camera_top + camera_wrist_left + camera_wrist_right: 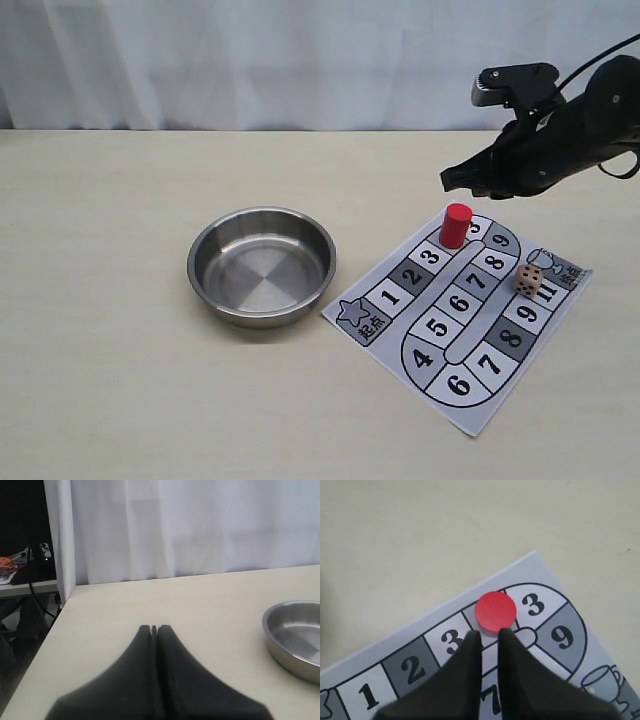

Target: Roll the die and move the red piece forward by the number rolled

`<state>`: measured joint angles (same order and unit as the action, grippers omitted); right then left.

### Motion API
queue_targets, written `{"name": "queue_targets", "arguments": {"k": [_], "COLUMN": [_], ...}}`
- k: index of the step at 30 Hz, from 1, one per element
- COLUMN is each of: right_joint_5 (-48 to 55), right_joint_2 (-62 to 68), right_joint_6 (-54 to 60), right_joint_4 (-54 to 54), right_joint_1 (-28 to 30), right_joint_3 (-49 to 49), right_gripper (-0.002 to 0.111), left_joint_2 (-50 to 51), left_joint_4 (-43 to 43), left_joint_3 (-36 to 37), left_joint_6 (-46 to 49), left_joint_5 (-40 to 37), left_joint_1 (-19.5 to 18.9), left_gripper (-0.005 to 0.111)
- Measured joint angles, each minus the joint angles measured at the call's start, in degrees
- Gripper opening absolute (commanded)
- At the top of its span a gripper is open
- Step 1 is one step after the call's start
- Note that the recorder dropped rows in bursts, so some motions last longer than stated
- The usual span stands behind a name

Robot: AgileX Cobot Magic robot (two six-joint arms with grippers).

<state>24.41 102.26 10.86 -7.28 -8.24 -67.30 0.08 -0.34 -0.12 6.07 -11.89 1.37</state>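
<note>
The red piece (456, 225) stands upright on the numbered board (408, 277), on the grey square just past the 3. In the right wrist view the red piece (495, 611) shows from above, just beyond the fingertips (472, 636) of my right gripper (489, 634). That gripper is open by a narrow gap with nothing between the fingers. In the exterior view my right gripper (452, 181) hangs in the air above and behind the piece. The die (529, 279) rests on the board's right side near the 11. My left gripper (154, 628) is shut and empty over bare table.
A round steel bowl (262, 265) sits left of the board, and its rim (292, 632) also shows in the left wrist view. White curtain runs along the far table edge. The table's left edge (55, 630) lies near the left gripper.
</note>
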Motion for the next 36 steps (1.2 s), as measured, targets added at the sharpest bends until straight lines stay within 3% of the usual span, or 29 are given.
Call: {"name": "queue_targets", "arguments": {"k": [8, 22, 28, 36], "right_joint_5": [3.23, 6.55, 7.45, 15.27], "right_joint_2": [-0.13, -0.68, -1.11, -20.00], "right_joint_6": [-1.16, -1.29, -1.29, -0.32], "right_joint_4": [0.95, 2.62, 3.07, 3.30], "right_joint_1": [2.75, 12.86, 14.06, 14.06], "right_joint_3": [0.00, 0.00, 0.00, 0.00], "right_gripper": [0.004, 0.004, 0.004, 0.004], "left_joint_2": [0.00, 0.00, 0.00, 0.00], "left_joint_4": [0.00, 0.00, 0.00, 0.00], "left_joint_3": [0.00, 0.00, 0.00, 0.00], "left_joint_6": [0.00, 0.00, 0.00, 0.00], "left_joint_5": [0.00, 0.00, 0.00, 0.00], "left_joint_1": [0.00, 0.00, 0.00, 0.00], "left_gripper": [0.000, 0.000, 0.000, 0.000]}}
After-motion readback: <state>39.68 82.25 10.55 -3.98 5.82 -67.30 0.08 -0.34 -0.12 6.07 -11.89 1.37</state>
